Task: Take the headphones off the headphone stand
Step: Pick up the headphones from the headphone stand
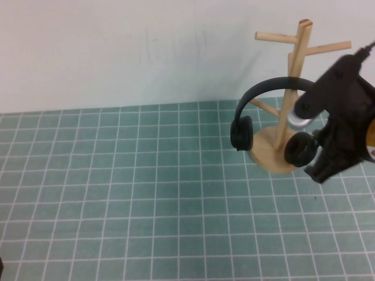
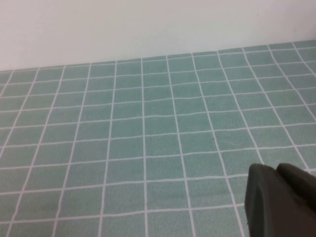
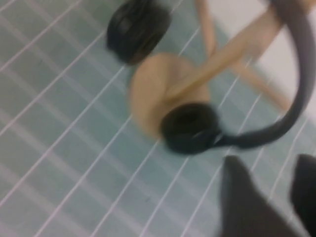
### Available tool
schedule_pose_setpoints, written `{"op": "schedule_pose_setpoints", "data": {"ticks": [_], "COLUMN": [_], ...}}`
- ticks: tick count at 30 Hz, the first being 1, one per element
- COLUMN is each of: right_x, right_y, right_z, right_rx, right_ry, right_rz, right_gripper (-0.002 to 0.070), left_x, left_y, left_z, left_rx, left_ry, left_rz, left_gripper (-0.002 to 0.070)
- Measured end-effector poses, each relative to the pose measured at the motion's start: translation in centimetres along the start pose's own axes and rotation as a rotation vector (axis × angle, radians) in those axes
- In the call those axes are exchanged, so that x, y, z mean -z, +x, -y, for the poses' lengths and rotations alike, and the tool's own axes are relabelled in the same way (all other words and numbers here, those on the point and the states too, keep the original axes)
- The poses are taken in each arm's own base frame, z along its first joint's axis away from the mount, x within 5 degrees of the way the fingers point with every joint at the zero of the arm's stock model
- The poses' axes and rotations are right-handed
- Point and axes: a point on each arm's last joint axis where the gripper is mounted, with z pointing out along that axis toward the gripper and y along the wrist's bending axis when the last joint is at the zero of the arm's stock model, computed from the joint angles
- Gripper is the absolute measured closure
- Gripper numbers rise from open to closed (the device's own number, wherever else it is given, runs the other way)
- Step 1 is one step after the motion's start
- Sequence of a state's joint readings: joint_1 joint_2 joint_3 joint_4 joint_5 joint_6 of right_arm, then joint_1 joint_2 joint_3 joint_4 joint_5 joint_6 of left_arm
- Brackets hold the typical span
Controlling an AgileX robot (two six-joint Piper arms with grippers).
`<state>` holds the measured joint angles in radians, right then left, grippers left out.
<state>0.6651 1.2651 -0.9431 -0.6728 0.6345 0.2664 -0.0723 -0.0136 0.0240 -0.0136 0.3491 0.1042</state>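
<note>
The black headphones [image 1: 275, 85] hang on the light wooden headphone stand [image 1: 297, 58] at the back right, one ear cup [image 1: 242, 133] to the left of the pole and the other [image 1: 300, 149] to its right over the round base [image 1: 266, 151]. My right gripper [image 1: 321, 170] is just right of the right cup, raised beside the headband. In the right wrist view the gripper [image 3: 269, 182] is open and empty, with the near ear cup [image 3: 190, 127] a short way ahead of the fingertips. My left gripper [image 2: 276, 170] is shut and empty over bare mat.
A green grid mat [image 1: 146, 193] covers the table, with a white wall [image 1: 117, 47] right behind the stand. The stand's angled pegs [image 1: 275, 38] stick out above the headband. The right arm's body [image 1: 345, 99] overlaps the stand's right side.
</note>
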Motion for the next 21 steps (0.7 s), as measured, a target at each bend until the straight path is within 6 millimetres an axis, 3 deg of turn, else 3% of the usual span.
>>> {"op": "schedule_pose_setpoints", "data": {"ticks": [4, 7, 12, 21], "right_x": [-1.2, -2.2, -3.9, -7.4], "right_y": [-0.5, -0.4, 0.1, 0.6], "right_z": [0.3, 1.0, 2.0, 2.2], "right_rx": [0.028, 0.047, 0.08, 0.138], "right_ry": [0.062, 0.103, 0.145, 0.151], "right_rz": [0.034, 0.04, 0.017, 0.009], "right_gripper": [0.0259, 0.0191, 0.0167, 0.0165], "left_x": [0.0, 0.0, 0.0, 0.0], "left_y": [0.0, 0.0, 0.0, 0.0], "left_z": [0.0, 0.0, 0.0, 0.0], "left_rx": [0.0, 0.0, 0.0, 0.0], "left_ry": [0.0, 0.0, 0.0, 0.0], "left_rz": [0.0, 0.0, 0.0, 0.0], "left_gripper": [0.0675, 0.0675, 0.0675, 0.0675]}}
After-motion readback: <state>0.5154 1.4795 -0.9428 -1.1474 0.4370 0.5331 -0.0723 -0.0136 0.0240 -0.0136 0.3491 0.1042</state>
